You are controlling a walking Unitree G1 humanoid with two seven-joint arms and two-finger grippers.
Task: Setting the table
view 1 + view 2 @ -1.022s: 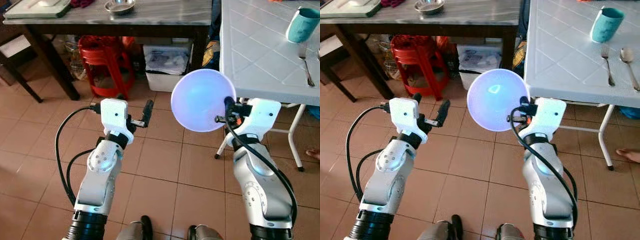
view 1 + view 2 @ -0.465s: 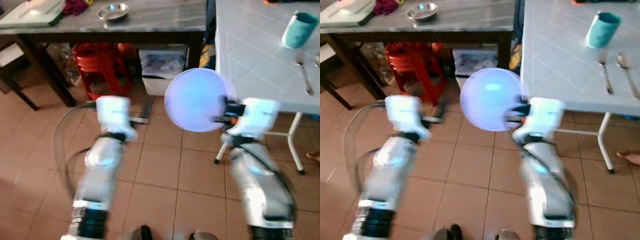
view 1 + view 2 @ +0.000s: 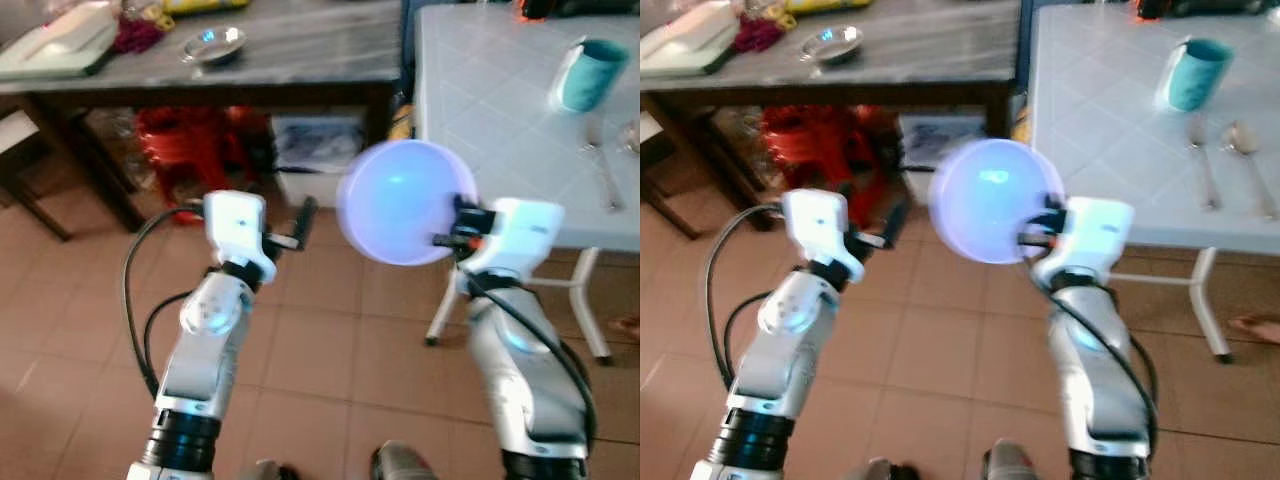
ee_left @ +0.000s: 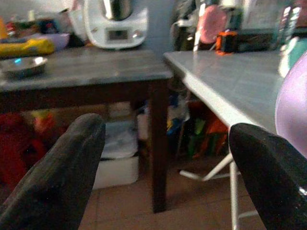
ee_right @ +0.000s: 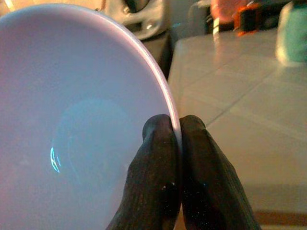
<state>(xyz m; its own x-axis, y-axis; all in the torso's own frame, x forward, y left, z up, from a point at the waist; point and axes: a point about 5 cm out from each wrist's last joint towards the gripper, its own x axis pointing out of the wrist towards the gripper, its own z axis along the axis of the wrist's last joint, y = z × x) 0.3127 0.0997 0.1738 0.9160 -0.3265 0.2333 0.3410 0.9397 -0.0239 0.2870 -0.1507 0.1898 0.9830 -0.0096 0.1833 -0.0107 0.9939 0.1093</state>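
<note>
Lavender bowl (image 3: pixel 400 200) is held on edge in the air, just short of the white table (image 3: pixel 490 110) edge. Right gripper (image 5: pixel 176 139) is pinched on its rim, one finger inside, one outside. Looks light, stiff and glossy, likely plastic, so a thin rim pinch could let it swivel or slip; grip deeper on the wall if regrasping. Left gripper (image 4: pixel 168 158) is spread wide, empty, over the floor. Teal cup (image 3: pixel 1193 73), fork (image 3: pixel 1202 160) and spoon (image 3: pixel 1245 150) are already on the table

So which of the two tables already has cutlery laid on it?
The white table on the robot's right: a fork and spoon lie by its teal cup. The dark table has none.
</note>
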